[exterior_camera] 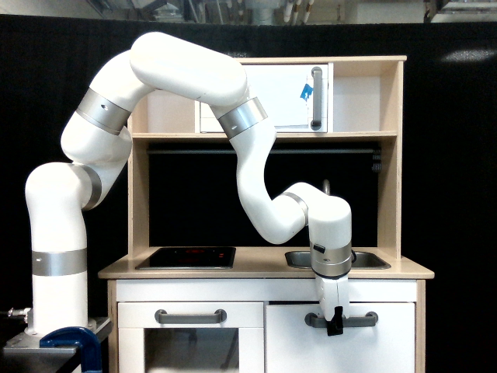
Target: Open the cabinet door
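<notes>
A big white robot arm [163, 78] bends down in front of a wooden toy kitchen [392, 155]. Its gripper [335, 323] points down at a slant toward the lower corner of the kitchen on the exterior view's right. There sits the cabinet door [342, 346], a plain white door just under the counter [264, 268]. It has one grey bar handle [359, 318] lying flat near its top edge. The dark tip of the gripper is right on this handle, near its middle. It is too small and dark to tell if the fingers are wide, narrow or holding the bar. The door looks slightly open, with a dark gap along its top edge.

Next to it, toward the exterior view's left, is the oven door [190, 342] with a glass window and its own grey handle. On the counter there is a black stove top [186, 257] and a metal sink [371, 260]. Up on the top shelf is a white door [283, 97] with a standing-up handle and bits of blue tape [307, 92]. The arm stands on a base held by a blue clamp [74, 342].
</notes>
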`<state>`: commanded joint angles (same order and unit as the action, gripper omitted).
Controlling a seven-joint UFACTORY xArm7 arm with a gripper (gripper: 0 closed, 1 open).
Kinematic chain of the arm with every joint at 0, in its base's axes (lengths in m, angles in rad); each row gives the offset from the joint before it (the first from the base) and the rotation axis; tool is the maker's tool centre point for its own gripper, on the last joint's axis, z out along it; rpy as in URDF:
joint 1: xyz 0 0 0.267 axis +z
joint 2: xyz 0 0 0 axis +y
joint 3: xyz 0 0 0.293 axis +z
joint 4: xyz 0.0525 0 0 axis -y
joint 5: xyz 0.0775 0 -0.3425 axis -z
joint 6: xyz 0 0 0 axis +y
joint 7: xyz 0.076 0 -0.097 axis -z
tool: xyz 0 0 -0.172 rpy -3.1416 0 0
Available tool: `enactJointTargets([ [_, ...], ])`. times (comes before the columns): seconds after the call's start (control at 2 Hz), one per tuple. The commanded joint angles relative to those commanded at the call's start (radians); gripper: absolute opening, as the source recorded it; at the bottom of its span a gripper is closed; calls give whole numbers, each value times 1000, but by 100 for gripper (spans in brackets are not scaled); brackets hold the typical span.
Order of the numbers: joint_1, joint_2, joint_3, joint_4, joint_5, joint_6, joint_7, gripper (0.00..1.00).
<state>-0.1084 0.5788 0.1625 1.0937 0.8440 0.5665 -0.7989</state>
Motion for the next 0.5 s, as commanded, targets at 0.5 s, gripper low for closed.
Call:
enactJointTargets([
  [0.5,-29,-22,3,-18,-14,14,-9,0],
])
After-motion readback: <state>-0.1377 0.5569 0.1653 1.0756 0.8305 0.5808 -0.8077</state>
